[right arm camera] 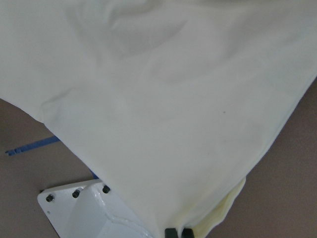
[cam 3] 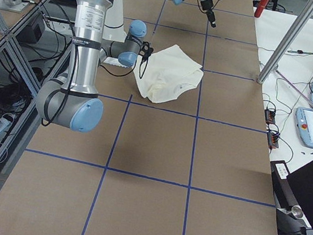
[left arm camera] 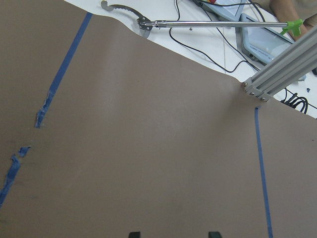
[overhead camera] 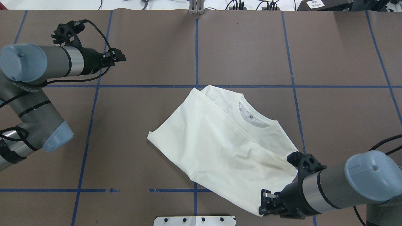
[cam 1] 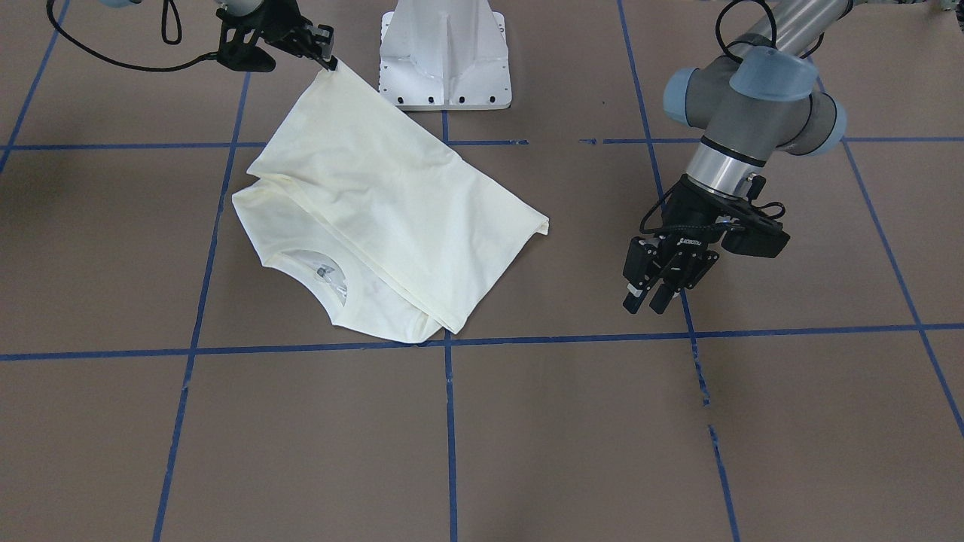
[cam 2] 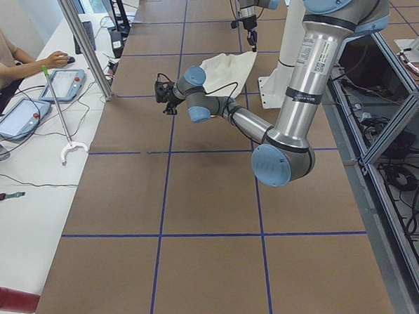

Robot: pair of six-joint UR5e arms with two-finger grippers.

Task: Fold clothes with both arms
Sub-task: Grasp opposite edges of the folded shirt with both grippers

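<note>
Your right gripper [cam 1: 329, 62] pinches the limp, light T-shirt [cam 1: 392, 203] at front-view eleven o'clock; its three o'clock corner probably suits your empty, spread left gripper [cam 1: 649, 297].

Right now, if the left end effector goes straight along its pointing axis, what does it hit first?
Probably the bare table cover. The left end effector tilts downward, and its wrist view shows table and blue tape ahead. The shirt lies off to its side. Exact contact spot unclear.

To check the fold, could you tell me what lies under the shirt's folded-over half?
A lower layer of the shirt, its collar peeking out, on the table; the rest is covered.
</note>
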